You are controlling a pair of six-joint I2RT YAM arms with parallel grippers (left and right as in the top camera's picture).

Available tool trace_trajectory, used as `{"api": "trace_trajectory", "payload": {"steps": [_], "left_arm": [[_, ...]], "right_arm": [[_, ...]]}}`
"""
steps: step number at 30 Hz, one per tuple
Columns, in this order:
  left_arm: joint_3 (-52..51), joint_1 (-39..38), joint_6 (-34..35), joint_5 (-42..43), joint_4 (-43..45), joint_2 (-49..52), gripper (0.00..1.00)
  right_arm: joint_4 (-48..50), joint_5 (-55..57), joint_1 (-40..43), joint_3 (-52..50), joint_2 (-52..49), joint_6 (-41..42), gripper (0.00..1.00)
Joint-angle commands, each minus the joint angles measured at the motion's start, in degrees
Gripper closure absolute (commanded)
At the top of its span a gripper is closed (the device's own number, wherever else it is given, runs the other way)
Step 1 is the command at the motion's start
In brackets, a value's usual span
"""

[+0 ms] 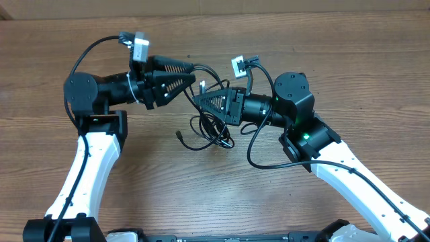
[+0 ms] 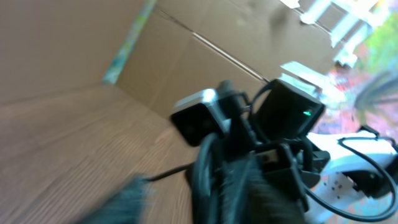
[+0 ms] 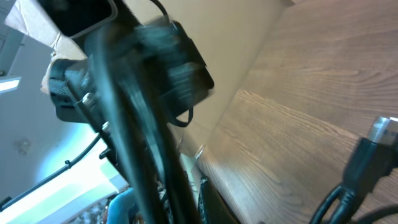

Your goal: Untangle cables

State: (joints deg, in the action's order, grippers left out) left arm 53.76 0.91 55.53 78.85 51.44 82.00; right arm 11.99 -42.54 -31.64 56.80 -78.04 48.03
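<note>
Clearly, little of the untangling is done. From overhead, the cables [image 1: 209, 129] are seen as a loose knot of thin black loops hanging above the wooden table [image 1: 134, 181], between the two arms and just below the right gripper [image 1: 200, 101]. One strand is lifted out of the knot and arcs up toward the left gripper [image 1: 190, 74]. A free plug end [image 1: 180, 135] sticks out to the left of the knot. The loops are crossed over one another, so nearly all of the separating is judged to be ahead. The right gripper's jaws are pressed together at the top of the knot, but whether a strand is pinched between them cannot be told. The left gripper's jaws are partly open.

From the left wrist, everything is smeared by blur. A dark mass of cable and the right arm [image 2: 292, 112] are made out against a cardboard wall [image 2: 93, 50], and nothing is added about the grip.

From the right wrist, a thick dark streak is blurred across the frame. A silver-tipped plug [image 3: 379, 134] on a black lead is seen at the lower right, over the wood grain.
</note>
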Motion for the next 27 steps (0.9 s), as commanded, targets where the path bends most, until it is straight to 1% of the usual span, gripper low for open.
{"api": "trace_trajectory", "payload": {"steps": [1, 5, 8, 11, 15, 20, 27], "left_arm": [[0.9, 0.8, -6.6, 0.7, -5.8, -0.7, 0.00], [0.9, 0.8, -12.3, 0.7, -15.6, -0.7, 0.00], [0.9, 0.8, -16.3, 0.7, -22.5, -0.7, 0.00], [0.9, 0.8, -20.2, 0.7, -28.9, -0.7, 0.00], [0.9, 0.8, -26.5, 0.4, -36.7, -0.7, 0.01], [0.9, 0.8, -31.2, -2.2, -41.2, -0.7, 0.00], [0.8, 0.8, -31.6, -9.9, -42.2, -0.7, 0.00]], "right_arm": [[4.3, 0.5, -0.1, -0.1, 1.4, 0.2, 0.96], [10.7, 2.9, -0.1, -0.1, 1.4, 1.8, 0.96], [11.3, 6.0, -0.1, -0.1, 1.4, 2.0, 0.96], [11.6, 8.7, 0.0, -0.1, 1.4, 4.6, 0.96], [13.3, 8.8, 0.3, -0.1, 1.4, 5.0, 0.96], [13.3, 8.8, 0.3, -0.1, 1.4, 5.0, 0.96], [14.6, 7.4, 0.3, -0.1, 1.4, 4.9, 0.96]]}}
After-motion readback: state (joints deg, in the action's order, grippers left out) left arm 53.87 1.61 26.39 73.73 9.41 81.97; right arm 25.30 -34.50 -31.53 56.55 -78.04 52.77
